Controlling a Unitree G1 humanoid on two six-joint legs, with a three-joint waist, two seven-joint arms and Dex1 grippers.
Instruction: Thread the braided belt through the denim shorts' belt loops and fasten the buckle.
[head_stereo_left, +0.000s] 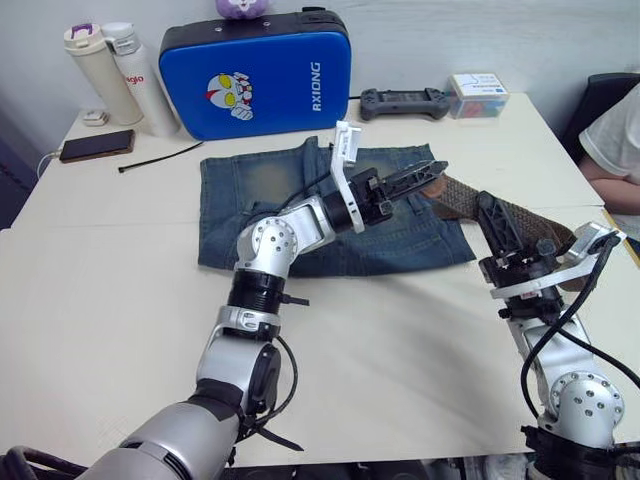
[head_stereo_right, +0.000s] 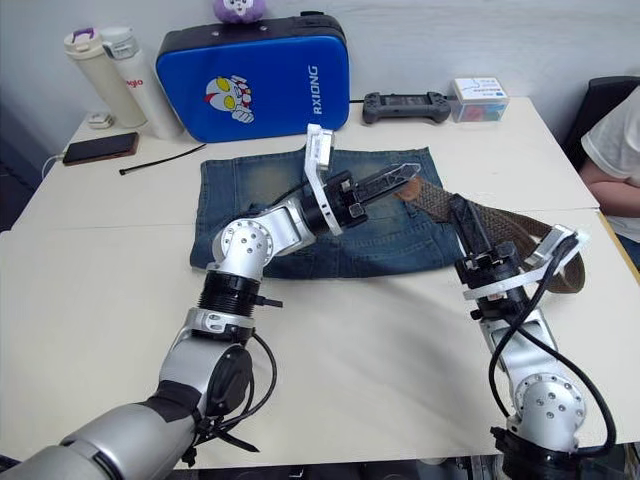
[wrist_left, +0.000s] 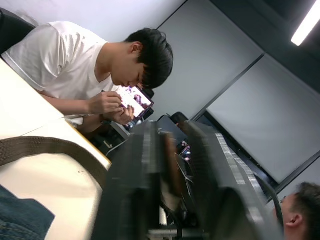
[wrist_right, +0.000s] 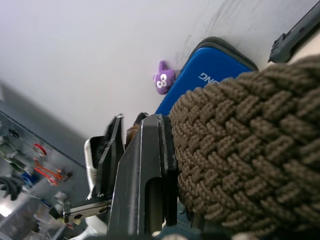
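The denim shorts (head_stereo_left: 250, 195) lie flat at the middle of the table. The braided belt (head_stereo_left: 458, 196) runs from the shorts' right edge out to the right across the bare table. My left gripper (head_stereo_left: 438, 170) reaches over the shorts and is opening at the belt's near end; in the left wrist view the strap (wrist_left: 45, 146) trails away over the table. My right gripper (head_stereo_left: 488, 202) points up and is shut on the belt farther along, with the weave (wrist_right: 240, 150) pressed against its finger (wrist_right: 147, 175). The buckle is hidden, and the belt loops are too small to make out.
At the back stand a blue case (head_stereo_left: 255, 75), two white bottles (head_stereo_left: 125, 75), a phone (head_stereo_left: 96, 146), a black cable tie (head_stereo_left: 160, 157), a game controller (head_stereo_left: 405, 102) and a small box (head_stereo_left: 478, 95). A person (head_stereo_left: 615, 140) sits at the table's right edge.
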